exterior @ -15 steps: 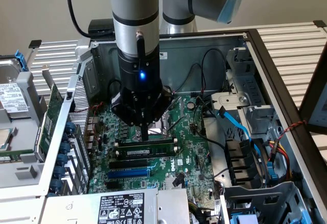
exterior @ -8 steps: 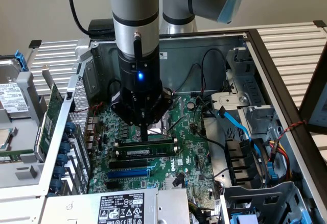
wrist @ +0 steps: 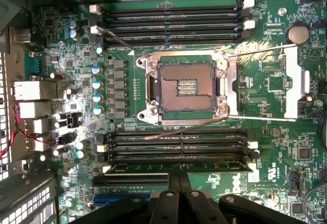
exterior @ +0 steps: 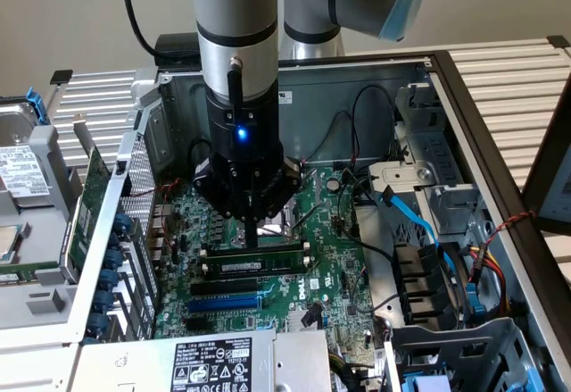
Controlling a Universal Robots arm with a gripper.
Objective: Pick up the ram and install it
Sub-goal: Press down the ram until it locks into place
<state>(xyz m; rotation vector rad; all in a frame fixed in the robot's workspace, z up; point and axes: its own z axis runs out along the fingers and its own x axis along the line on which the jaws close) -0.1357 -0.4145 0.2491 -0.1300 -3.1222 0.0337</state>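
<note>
The open PC case (exterior: 464, 97) lies on its side w/ the motherboard (exterior: 330, 231) flat inside, cables and a blue SATA lead (exterior: 419, 222) running along the exterior view's right. The arm comes straight down into the case; the pincer (exterior: 252, 242) sits right over the memory slots nearest the blue PCIe slot (exterior: 223, 303).

The ram (exterior: 254, 262) is lying in one of those slots, a green stick w/ a white label. It looks seated level along its length, tho from this angle I can't be sure the end clips have closed. The pincer tips are at or just above its top edge; whether they're apart or pinched on the stick I cannot tell (the black body hides them).

The wrist view gives what the exterior view doesn't: the bare CPU socket (wrist: 186, 86) w/ its metal frame and lever, four black slots (wrist: 171, 20) beyond it, and the near bank of slots. There the ram (wrist: 179, 167) shows as a thin green strip just ahead of the pincer (wrist: 179, 183).
</note>
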